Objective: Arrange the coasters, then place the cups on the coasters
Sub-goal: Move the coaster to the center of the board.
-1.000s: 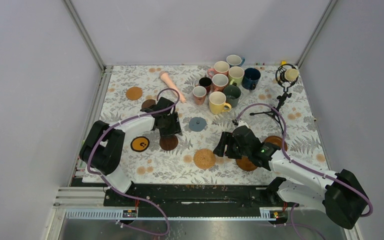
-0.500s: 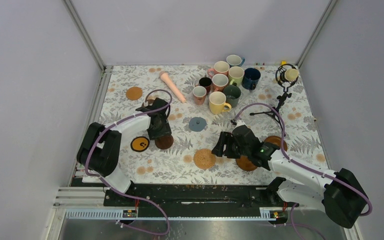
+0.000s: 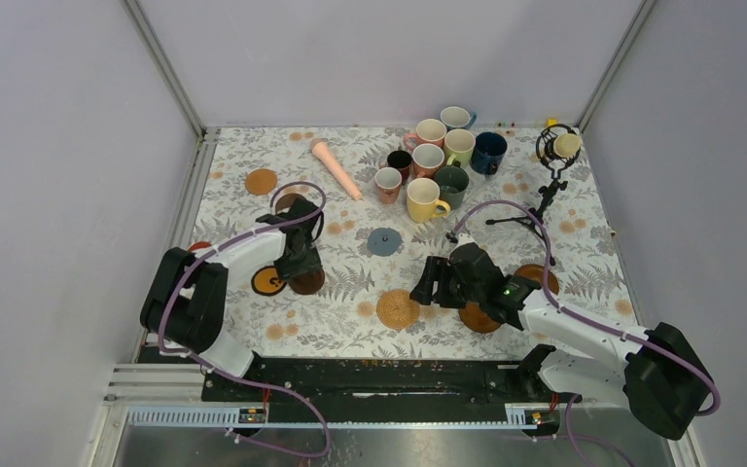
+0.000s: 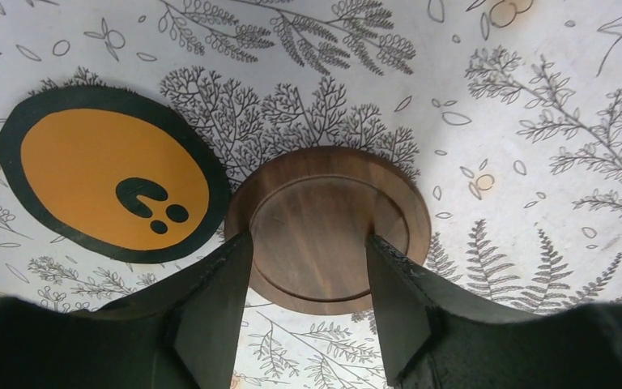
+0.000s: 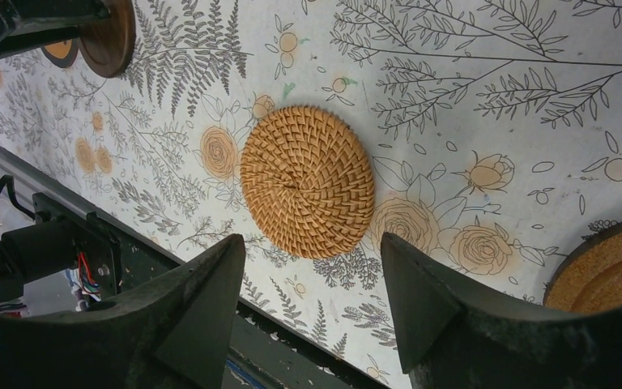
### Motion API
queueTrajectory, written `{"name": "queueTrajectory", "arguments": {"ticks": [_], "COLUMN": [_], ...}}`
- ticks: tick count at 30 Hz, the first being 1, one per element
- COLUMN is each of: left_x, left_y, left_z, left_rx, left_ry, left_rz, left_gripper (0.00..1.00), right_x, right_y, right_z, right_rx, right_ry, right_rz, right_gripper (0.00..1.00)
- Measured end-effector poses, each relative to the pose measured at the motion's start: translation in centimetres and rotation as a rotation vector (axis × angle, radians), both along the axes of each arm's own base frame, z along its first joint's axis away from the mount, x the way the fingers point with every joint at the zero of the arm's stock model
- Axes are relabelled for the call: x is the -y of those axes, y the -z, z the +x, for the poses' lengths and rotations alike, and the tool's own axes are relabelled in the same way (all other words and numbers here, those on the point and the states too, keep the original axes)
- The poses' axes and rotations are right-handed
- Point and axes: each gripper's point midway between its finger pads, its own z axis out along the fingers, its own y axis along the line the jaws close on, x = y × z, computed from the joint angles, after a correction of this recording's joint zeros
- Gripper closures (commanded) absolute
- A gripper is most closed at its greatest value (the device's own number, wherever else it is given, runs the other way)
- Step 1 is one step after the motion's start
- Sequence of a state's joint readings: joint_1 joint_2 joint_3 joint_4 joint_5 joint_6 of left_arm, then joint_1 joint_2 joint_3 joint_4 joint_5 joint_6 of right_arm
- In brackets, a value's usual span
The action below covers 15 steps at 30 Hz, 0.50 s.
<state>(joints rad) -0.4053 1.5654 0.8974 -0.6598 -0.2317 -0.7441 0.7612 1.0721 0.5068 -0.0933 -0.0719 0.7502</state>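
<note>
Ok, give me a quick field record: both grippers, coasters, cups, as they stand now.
left gripper: open, jaws over the dark wooden coaster; contact unclear
neighbour: black-and-yellow coaster, right beside the wooden one
right gripper: open, aimed at the woven coaster, not touching it, holding nothing
cups: clustered at the far side, none on a coaster
grey-blue coaster: mid-table, on its own

No legible words or numbers, black hook-and-two-dots mark (image 4: 151, 204) on yellow black-rimmed coaster (image 4: 73, 154), nine o'clock of dark wood coaster (image 4: 324, 212)
</note>
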Motion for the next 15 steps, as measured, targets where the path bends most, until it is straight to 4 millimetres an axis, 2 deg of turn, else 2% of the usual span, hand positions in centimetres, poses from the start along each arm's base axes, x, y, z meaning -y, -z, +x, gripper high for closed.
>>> {"name": "queueTrajectory", "arguments": {"ticks": [8,15], "left_x": [-0.1,-0.3], "left_y": [0.0,0.0], "left_z": [-1.9,-2.6], "left_rx": [-0.004,-0.002], "left_ry": [0.008,0.010], "left_rz": [-0.036,-0.045], "left_gripper": [0.45,0.45], "right_x": [0.0,-0.7], "right_y": [0.3,1.5], "right_z": [0.0,-0.5], "right_rx": [-0.010,-0.046], "right_ry": [0.003,-0.011], "right_rz": [-0.005,-0.022], "right_gripper": [0.31,0.33]}}
